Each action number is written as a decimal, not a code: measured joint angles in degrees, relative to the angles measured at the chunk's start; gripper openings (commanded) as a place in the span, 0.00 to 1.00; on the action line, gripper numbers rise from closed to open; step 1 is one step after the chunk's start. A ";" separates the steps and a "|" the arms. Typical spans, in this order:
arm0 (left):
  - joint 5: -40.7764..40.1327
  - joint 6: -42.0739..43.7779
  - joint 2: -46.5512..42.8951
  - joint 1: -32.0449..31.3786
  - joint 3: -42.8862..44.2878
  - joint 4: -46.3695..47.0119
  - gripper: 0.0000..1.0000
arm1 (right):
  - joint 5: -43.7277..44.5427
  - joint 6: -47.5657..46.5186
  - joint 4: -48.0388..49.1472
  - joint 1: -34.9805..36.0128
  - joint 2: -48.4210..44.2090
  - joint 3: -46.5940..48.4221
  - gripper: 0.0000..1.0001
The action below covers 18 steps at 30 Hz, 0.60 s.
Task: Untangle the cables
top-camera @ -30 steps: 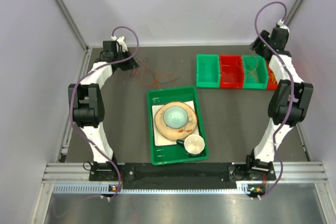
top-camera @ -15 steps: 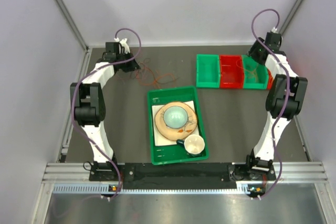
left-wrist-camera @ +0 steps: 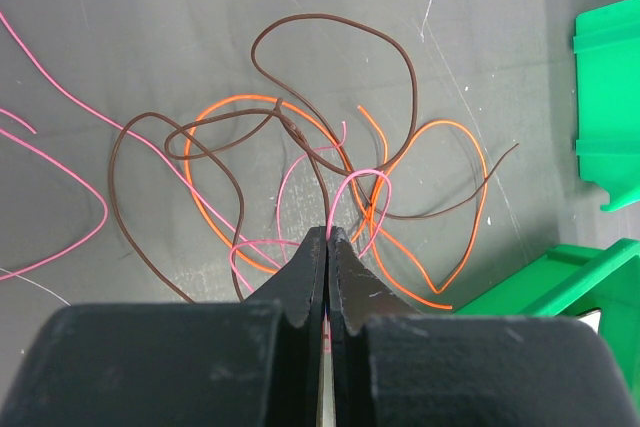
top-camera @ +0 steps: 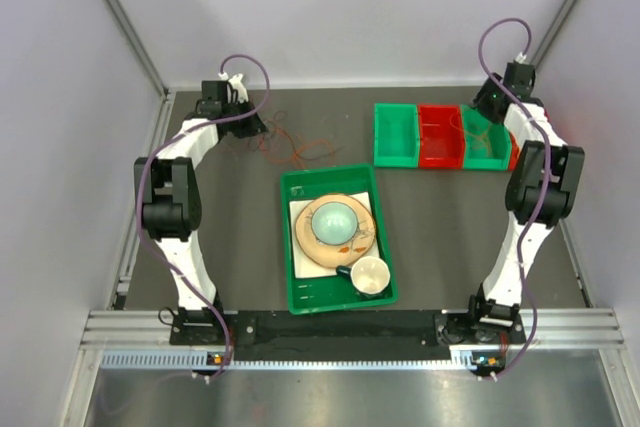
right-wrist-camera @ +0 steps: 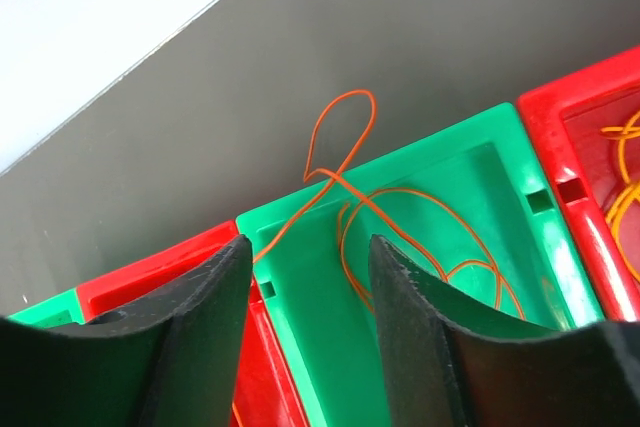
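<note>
Jaws of the left gripper (left-wrist-camera: 327, 237) pinch a pink cable (left-wrist-camera: 352, 179) at lower centre of its view, brown cable (left-wrist-camera: 330, 22) and orange cable (left-wrist-camera: 470, 162) looping across it above. The right gripper (right-wrist-camera: 305, 257) gapes empty over a green bin (right-wrist-camera: 420, 147) holding an orange strand (right-wrist-camera: 400, 192). Pulling could cinch the crossings or lose the cable.
</note>
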 measured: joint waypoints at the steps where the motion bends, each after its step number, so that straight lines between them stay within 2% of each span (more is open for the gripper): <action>1: 0.00 0.00 0.00 0.00 0.00 0.00 0.00 | -0.26 0.00 0.02 0.04 0.26 0.04 0.46; 9: 0.00 0.02 0.00 0.00 0.00 -0.04 0.00 | -1.33 0.09 0.22 0.26 2.27 0.46 0.45; 12: 0.00 0.02 0.00 0.00 0.00 -0.02 0.00 | -1.42 0.09 0.33 0.26 2.27 0.46 0.36; 13: 0.00 0.02 0.00 0.00 0.00 -0.02 0.00 | -1.53 0.11 0.39 0.26 2.27 0.46 0.27; 18: 0.00 0.02 0.00 0.00 0.00 -0.02 0.00 | -1.57 0.24 0.46 0.31 2.27 0.44 0.17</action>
